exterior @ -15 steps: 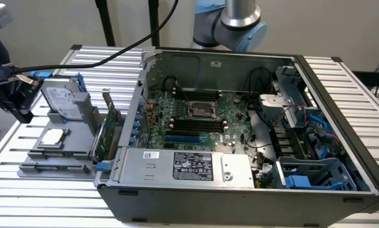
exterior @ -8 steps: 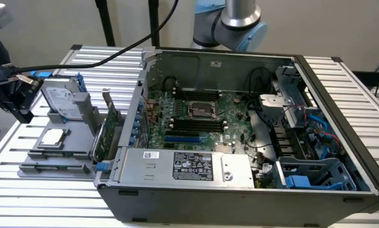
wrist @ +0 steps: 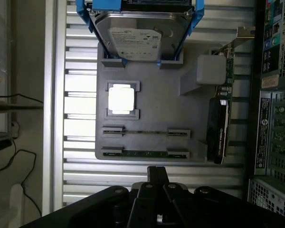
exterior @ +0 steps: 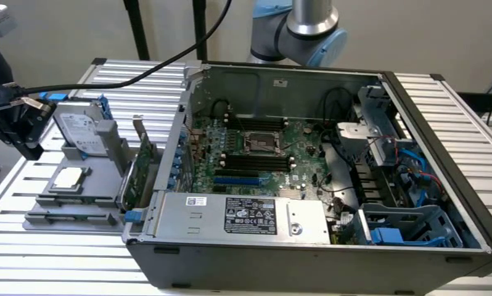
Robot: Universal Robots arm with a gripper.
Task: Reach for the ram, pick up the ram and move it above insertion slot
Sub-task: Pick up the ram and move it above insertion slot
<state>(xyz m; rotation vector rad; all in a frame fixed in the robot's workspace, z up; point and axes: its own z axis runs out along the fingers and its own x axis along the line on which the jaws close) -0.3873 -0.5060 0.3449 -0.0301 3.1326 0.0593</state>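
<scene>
hanging over the ribbed aluminium table point(wrist: 78, 71), my gripper point(wrist: 156, 190) shows as a dark, matte, blocky mass with nothing in it that i can see. it stands closed.

just beyond it lies a flat grey tray point(wrist: 180, 114), dull like moulded plastic. the ram point(wrist: 145, 153) stands on edge in the row nearest me, a long, thin green strip bridging two small grey clips point(wrist: 178, 152), one at each end. i am near it but not touching.

i judge it light and stiff along its length, yet thin enough to crack or flex if twisted. the faces look flat and a bit slick, studded with chips. i would pinch across the two faces at the middle of the bare span between the clips, high on the upper edge, softly, keeping it square so it does not bind.

a second thin dark strip point(wrist: 145, 132) sits in the parallel row behind. past that a cpu point(wrist: 121, 99) with a pale, shiny square lid rests in a framed pocket. further on is a drive point(wrist: 135, 40), smooth metal with a white label, cradled in blue plastic rails. a card point(wrist: 217, 128), green board with a black shroud, stands on edge at the tray's side towards the case point(exterior: 312, 265), dark sheet steel.
</scene>
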